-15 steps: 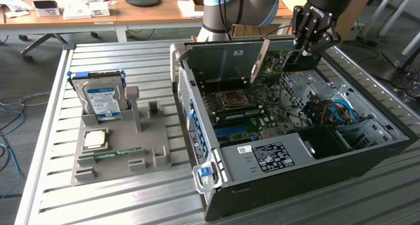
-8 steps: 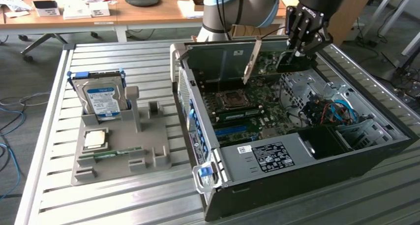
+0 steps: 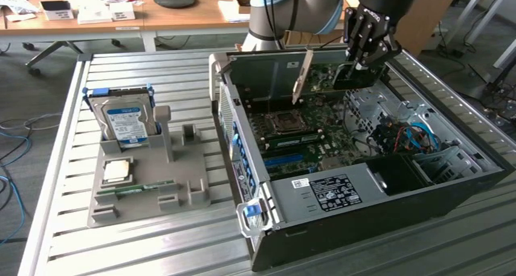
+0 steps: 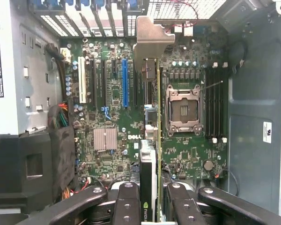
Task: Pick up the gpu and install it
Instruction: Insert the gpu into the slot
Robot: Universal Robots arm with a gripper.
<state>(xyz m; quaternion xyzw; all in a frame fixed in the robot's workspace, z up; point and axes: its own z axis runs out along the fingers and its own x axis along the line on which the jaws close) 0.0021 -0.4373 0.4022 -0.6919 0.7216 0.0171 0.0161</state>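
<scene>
The fingers (image 4: 127, 204) are part-way closed, clamped on either face of the gpu (image 4: 149, 164), which stands edge-on between them. That grip likely keeps its connector edge facing the motherboard (image 4: 107, 108). In the exterior view the gpu (image 3: 354, 78) hangs inside the open case (image 3: 451, 191), above the board and apparently not seated. Its silvery bracket (image 4: 152, 40) points toward the case's rear slot openings, the end it would have to meet. From the wrist, the card sits in line between the blue slot (image 4: 125, 82) and the CPU socket (image 4: 183, 110). Beside the case, a grey tray (image 3: 190, 194) on the counter (image 3: 145, 246) holds a hard drive (image 3: 125, 122).
</scene>
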